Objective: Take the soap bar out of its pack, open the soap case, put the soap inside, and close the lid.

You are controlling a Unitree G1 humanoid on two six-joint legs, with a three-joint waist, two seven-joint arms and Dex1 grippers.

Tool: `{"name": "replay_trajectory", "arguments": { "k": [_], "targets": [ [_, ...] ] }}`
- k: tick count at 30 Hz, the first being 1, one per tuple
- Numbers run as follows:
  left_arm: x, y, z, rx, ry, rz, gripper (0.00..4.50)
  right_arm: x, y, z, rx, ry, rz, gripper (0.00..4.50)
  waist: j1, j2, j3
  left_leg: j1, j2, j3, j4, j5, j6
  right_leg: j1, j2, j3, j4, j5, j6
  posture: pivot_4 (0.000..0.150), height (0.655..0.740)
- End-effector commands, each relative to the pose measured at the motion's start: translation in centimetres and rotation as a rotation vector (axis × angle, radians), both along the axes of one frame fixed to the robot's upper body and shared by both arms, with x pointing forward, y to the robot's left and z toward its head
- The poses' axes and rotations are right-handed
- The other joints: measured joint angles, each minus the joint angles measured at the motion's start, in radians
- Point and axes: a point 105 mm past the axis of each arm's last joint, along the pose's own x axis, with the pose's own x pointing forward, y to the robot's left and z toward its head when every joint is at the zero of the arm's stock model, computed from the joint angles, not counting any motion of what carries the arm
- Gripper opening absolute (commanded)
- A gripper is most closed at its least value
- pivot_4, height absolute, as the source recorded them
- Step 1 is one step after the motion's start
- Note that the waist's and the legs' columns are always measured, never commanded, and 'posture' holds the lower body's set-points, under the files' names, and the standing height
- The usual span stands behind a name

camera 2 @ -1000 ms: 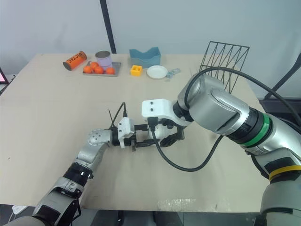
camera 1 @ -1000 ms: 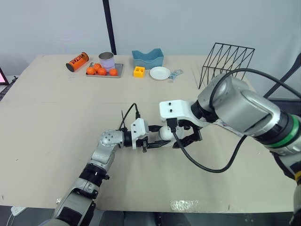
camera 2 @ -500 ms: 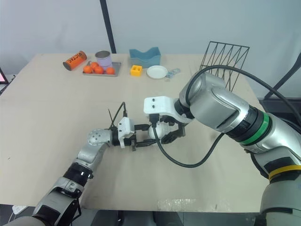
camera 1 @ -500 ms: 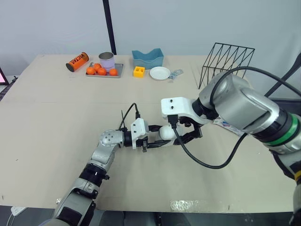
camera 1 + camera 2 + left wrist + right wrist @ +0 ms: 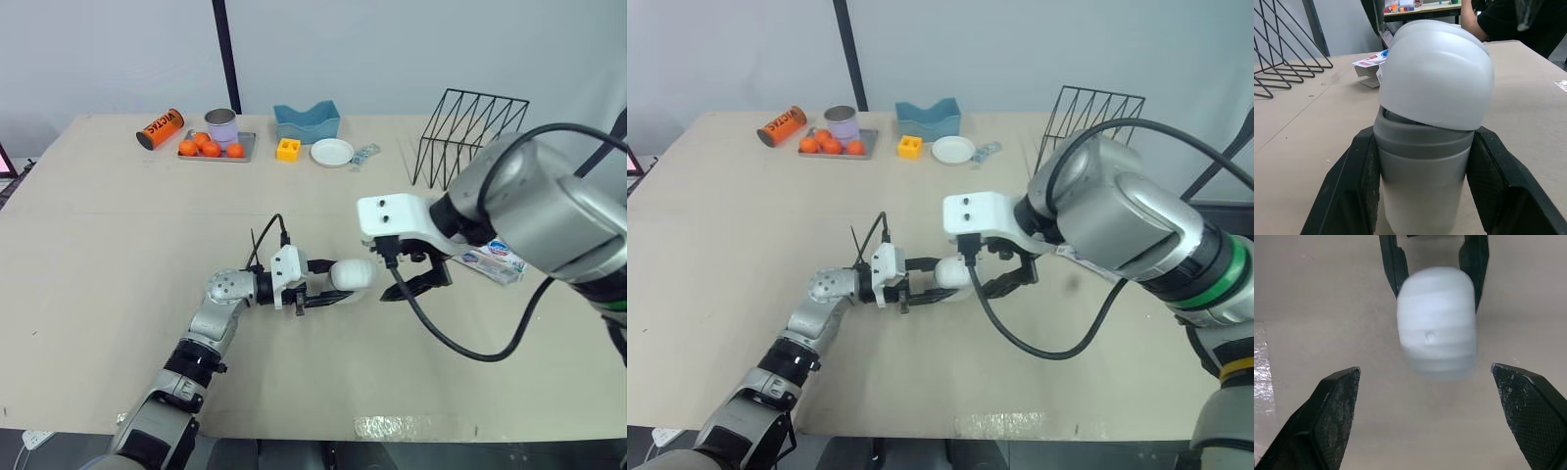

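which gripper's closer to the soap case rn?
Left. The left gripper is shut on the soap case, jaws pressed on both its sides. The right gripper is open, apart from the case, just to its right.

Whether a soap bar lies inside the soap case [image 5: 1422, 181] cannot be told, because the white lid [image 5: 1435, 73] covers its inside. In the right wrist view the case is blurred. On the right, the soap pack [image 5: 493, 258] is partly hidden by the right arm [image 5: 534, 201], and its print is too small to read. The little thing [image 5: 365, 154] just right of the far plate [image 5: 332, 152] is too small to tell. A person [image 5: 1508, 24] in dark clothes is cut off by the picture's edge.
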Motion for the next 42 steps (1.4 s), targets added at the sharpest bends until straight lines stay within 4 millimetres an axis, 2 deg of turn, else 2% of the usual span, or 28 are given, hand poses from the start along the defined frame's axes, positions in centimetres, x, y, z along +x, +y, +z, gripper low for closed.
{"name": "replay_trajectory", "arguments": {
  "k": [1, 4, 6, 8, 10, 11, 12, 14, 16, 18, 23, 26, 32, 42],
  "targets": [
    [0.2, 0.7, 0.2, 0.004, -0.013, 0.014, 1.91, 0.6, -1.0, 2.2, 0.033, -0.091, -0.029, 4.44, 0.0, 0.0, 0.0, 0.0, 0.0, 0.0, 0.0, 0.0, 0.0, 0.0, 0.0, 0.0, 0.0, 0.0, 0.0, 0.15, 0.74],
    [0.1, 0.8, 0.1, 0.005, -0.01, 0.011, 1.91, 1.3, -2.1, 3.3, 0.057, -0.123, -0.083, 4.44, 0.0, 0.0, 0.0, 0.0, 0.0, 0.0, 0.0, 0.0, 0.0, 0.0, 0.0, 0.0, 0.0, 0.0, 0.0, 0.15, 0.74],
    [0.0, 0.8, 0.1, 0.004, -0.007, 0.008, 1.91, 1.6, -2.7, 3.8, 0.072, -0.143, -0.107, 3.92, 0.0, 0.0, 0.0, 0.0, 0.0, 0.0, 0.0, 0.0, 0.0, 0.0, 0.0, 0.0, 0.0, 0.0, 0.0, 0.15, 0.74],
    [-0.1, 0.8, 0.1, 0.001, -0.005, 0.004, 1.91, 1.4, -3.0, 4.3, 0.09, -0.142, -0.11, 3.23, 0.0, 0.0, 0.0, 0.0, 0.0, 0.0, 0.0, 0.0, 0.0, 0.0, 0.0, 0.0, 0.0, 0.0, 0.0, 0.15, 0.74],
    [-0.2, 0.7, 0.1, -0.003, -0.004, 0.001, 1.91, 1.0, -3.0, 4.6, 0.119, -0.136, -0.106, 2.37, -0.001, 0.0, 0.0, 0.0, 0.0, 0.0, -0.001, 0.0, 0.0, 0.0, 0.0, 0.0, -0.001, 0.0, 0.0, 0.15, 0.74],
    [-0.2, 0.7, 0.1, -0.006, -0.003, 0.0, 1.91, 0.7, -2.8, 4.7, 0.14, -0.126, -0.098, 1.67, -0.001, 0.0, 0.0, 0.0, 0.0, 0.0, -0.001, 0.0, 0.0, 0.0, 0.0, 0.0, -0.001, 0.0, 0.0, 0.15, 0.74],
    [-0.2, 0.7, 0.2, -0.011, -0.002, 0.0, 1.91, 0.2, -2.5, 4.9, 0.169, -0.104, -0.078, 1.41, -0.001, 0.0, 0.0, 0.0, 0.0, 0.0, -0.001, 0.0, 0.0, 0.0, 0.0, 0.0, -0.001, 0.0, 0.0, 0.15, 0.74],
    [-0.4, 0.6, 0.3, -0.032, -0.007, 0.0, 1.91, -1.5, -1.6, 5.2, 0.24, -0.034, -0.024, 0.42, 0.0, 0.0, 0.0, 0.0, 0.0, 0.0, -0.001, 0.0, 0.0, 0.0, 0.0, 0.0, 0.0, 0.0, 0.0, 0.15, 0.74],
    [-0.7, 0.6, 0.3, -0.051, -0.002, -0.008, 1.91, -3.1, -0.7, 5.2, 0.314, 0.025, 0.03, 0.03, 0.0, 0.0, 0.0, 0.0, 0.0, 0.001, -0.001, 0.0, 0.0, 0.0, 0.0, 0.0, -0.001, 0.0, 0.0, 0.15, 0.74],
    [-1.1, 0.6, 0.3, -0.064, -0.008, -0.02, 1.91, -4.2, -0.2, 5.0, 0.367, 0.095, 0.04, 0.03, 0.0, 0.0, 0.0, 0.0, 0.0, 0.001, -0.001, 0.0, 0.0, 0.0, 0.0, 0.0, -0.001, 0.0, 0.0, 0.15, 0.74],
    [-1.3, 0.8, 0.3, -0.074, -0.012, -0.022, 1.91, -5.3, 0.6, 3.4, 0.437, 0.202, 0.006, 0.03, 0.001, 0.0, 0.0, 0.0, 0.0, 0.001, -0.001, 0.0, 0.0, 0.001, 0.0, 0.0, 0.0, 0.0, 0.0, 0.15, 0.74],
    [-1.3, 0.8, 0.3, -0.072, -0.012, -0.018, 1.91, -4.6, 1.1, 1.9, 0.458, 0.219, -0.05, 0.03, 0.0, 0.0, 0.0, 0.0, 0.0, 0.0, -0.001, 0.0, 0.0, 0.001, 0.0, 0.0, 0.0, 0.0, 0.0, 0.15, 0.74],
    [-1.2, 0.9, 0.3, -0.066, -0.014, -0.015, 1.91, -2.9, 1.4, 1.0, 0.508, 0.222, -0.15, 0.03, 0.001, 0.0, 0.0, 0.0, 0.0, 0.001, -0.001, 0.0, 0.0, 0.0, 0.0, 0.0, -0.001, 0.0, 0.0, 0.15, 0.74],
    [-1.2, 0.8, 0.4, -0.066, -0.017, -0.015, 1.91, -2.0, 1.8, -0.6, 0.539, 0.271, -0.204, 0.03, 0.0, 0.0, 0.0, 0.0, 0.0, 0.001, -0.001, 0.0, 0.0, 0.0, 0.0, 0.0, 0.0, 0.0, 0.0, 0.15, 0.74]
  ]
}}
